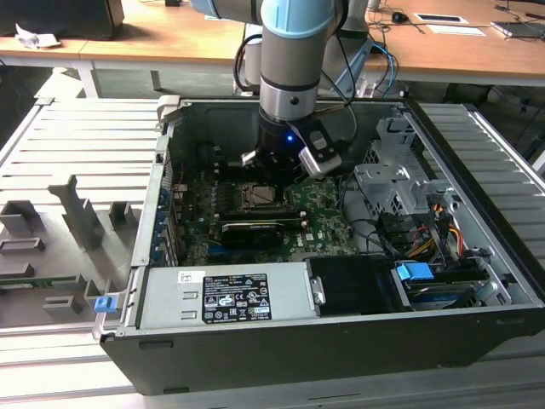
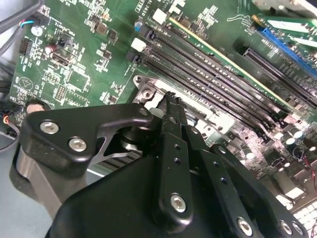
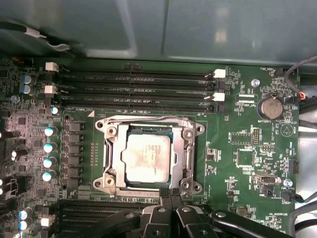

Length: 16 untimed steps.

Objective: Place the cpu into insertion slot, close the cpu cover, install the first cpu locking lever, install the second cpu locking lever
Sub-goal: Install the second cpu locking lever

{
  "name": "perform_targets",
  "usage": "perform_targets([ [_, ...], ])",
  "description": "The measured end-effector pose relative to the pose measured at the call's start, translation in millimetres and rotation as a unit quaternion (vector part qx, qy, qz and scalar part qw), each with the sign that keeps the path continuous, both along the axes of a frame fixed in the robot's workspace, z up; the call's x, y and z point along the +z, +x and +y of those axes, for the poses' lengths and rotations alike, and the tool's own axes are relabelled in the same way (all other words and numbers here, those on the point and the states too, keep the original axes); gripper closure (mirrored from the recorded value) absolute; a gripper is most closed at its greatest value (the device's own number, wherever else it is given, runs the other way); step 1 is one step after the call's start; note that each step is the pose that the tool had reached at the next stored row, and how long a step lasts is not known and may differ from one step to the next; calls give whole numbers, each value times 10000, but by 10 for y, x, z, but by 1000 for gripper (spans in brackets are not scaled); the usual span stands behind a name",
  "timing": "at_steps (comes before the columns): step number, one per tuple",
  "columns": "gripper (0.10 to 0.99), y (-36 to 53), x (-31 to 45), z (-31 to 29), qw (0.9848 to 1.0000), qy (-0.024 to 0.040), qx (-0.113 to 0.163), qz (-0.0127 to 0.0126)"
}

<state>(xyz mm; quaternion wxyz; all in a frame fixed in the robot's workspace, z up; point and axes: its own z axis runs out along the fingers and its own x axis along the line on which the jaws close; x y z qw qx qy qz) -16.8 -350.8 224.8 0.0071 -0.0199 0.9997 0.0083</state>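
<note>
Exterior view: we see the arm reaching down into an open pc case (image 1: 477, 281), w/ the gripper (image 1: 271, 175) low over the green motherboard (image 1: 319, 217), right above the insertion slot (image 1: 258, 195). A long black card (image 1: 253, 227) sits just in front of the slot. A grey power supply box (image 1: 230, 294) w/ a label fills the near side of the case, and a blue connector (image 1: 415, 273) lies toward the exterior view's right. A ribbed grey tray (image 1: 77, 170) lies beside the case on the exterior view's left.

Second wrist view: the black gripper (image 2: 168, 101) linkage takes up the foreground. The fingers (image 2: 171, 111) look pressed together into one narrow tip, which sits at the metal rim of the insertion slot (image 2: 148, 91). We can't tell if the tip touches the rim. Long black memory slots (image 2: 213, 74) run past just beyond it.

First wrist view: the cpu (image 3: 147, 158) lies flat inside the insertion slot (image 3: 190, 163), silver top up, square to the frame. Metal frame around it; whether the cpu cover is down over the chip we can't tell. The gripper (image 3: 170, 192) tips, close together, meet the slot's edge near its lower right corner. Memory slots (image 3: 133, 91) lie on the far side of the socket, a round coin battery (image 3: 272, 106) off toward the board's corner.
</note>
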Motion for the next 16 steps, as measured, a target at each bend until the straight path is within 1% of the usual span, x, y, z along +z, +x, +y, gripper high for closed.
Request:
perform_targets([
  [3,980,0,0,-24,10000,0,0,0],
  [6,980,-1,3,-34,10000,-1,-1,0],
  [8,980,0,20,-38,10000,0,0,0],
  [11,980,-1,88,-44,10000,1,0,0],
  [13,980,-20,91,-49,10000,5,0,-1],
  [14,980,-31,91,-53,9999,113,1,-1],
  [15,980,-35,91,-60,9997,252,0,-1],
  [16,980,-36,91,-66,9994,339,0,-1],
])
